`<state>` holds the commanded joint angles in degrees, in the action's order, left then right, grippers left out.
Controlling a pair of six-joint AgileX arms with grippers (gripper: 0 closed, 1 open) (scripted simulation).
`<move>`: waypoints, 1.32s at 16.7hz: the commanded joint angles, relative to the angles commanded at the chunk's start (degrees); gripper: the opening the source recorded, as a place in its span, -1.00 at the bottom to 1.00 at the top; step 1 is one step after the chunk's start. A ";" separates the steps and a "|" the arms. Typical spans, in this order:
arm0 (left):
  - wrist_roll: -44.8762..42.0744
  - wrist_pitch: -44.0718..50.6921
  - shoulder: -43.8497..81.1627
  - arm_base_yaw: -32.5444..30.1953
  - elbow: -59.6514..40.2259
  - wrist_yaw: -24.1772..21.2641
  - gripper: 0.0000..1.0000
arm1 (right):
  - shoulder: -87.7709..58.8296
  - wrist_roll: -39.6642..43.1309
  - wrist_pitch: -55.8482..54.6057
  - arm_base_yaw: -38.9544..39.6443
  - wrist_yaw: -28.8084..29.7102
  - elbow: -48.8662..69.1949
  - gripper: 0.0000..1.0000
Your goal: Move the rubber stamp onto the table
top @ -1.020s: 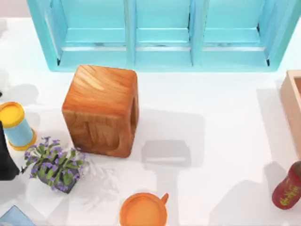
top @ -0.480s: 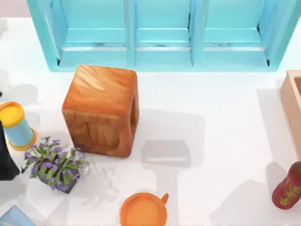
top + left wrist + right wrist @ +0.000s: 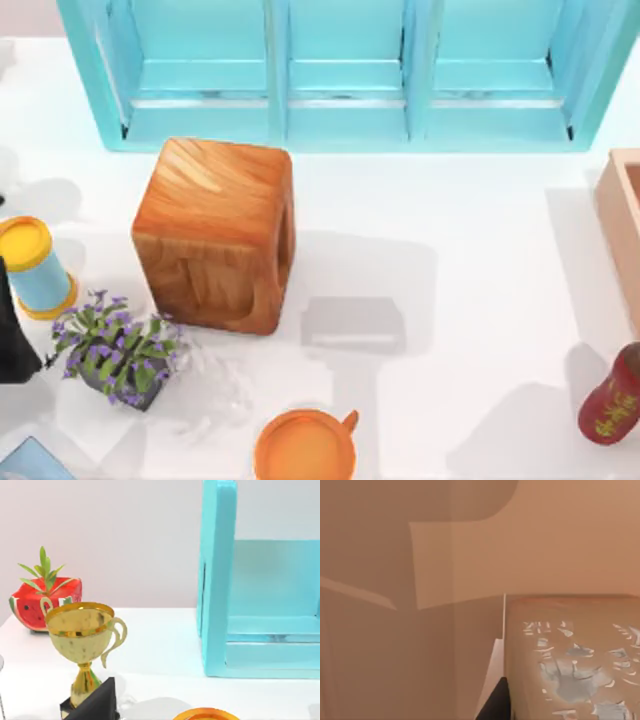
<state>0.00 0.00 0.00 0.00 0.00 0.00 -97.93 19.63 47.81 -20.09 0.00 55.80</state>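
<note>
White table (image 3: 470, 230), wooden cube (image 3: 215, 235)

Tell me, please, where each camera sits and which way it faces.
Top view: above the table, looking down on the shelf and cube; the left arm shows dark at the left edge.
Left wrist view: low over the table, facing the trophy and the shelf's side; a dark bit of the left gripper shows.
Right wrist view: close among tan walls, facing a marked tan block; the right gripper shows as a dark tip.
Shared: the top and left wrist views both show shelf and table.
</note>
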 joint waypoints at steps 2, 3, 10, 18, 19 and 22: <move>0.00 0.00 0.00 0.00 0.00 0.00 1.00 | 0.00 0.00 0.00 0.00 0.00 0.00 -1.00; 0.00 0.00 0.00 0.00 0.00 0.00 1.00 | 0.00 0.00 0.00 0.00 0.00 0.00 -1.00; 0.00 0.00 0.00 0.00 0.00 0.00 1.00 | 0.13 -0.05 0.02 -0.01 0.03 0.03 -1.00; 0.00 0.00 0.00 0.00 0.00 0.00 1.00 | -1.69 -15.33 9.12 5.07 -2.22 14.50 -1.00; 0.00 0.00 0.00 0.00 0.00 0.00 1.00 | -1.48 -18.49 11.42 7.03 -2.60 16.80 -1.00; 0.00 0.00 0.00 0.00 0.00 0.00 1.00 | 0.81 -26.10 19.96 15.08 -3.13 22.15 -1.00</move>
<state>0.00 0.00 0.00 0.00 0.00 0.00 -97.12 -6.47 67.77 -5.02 -3.12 77.96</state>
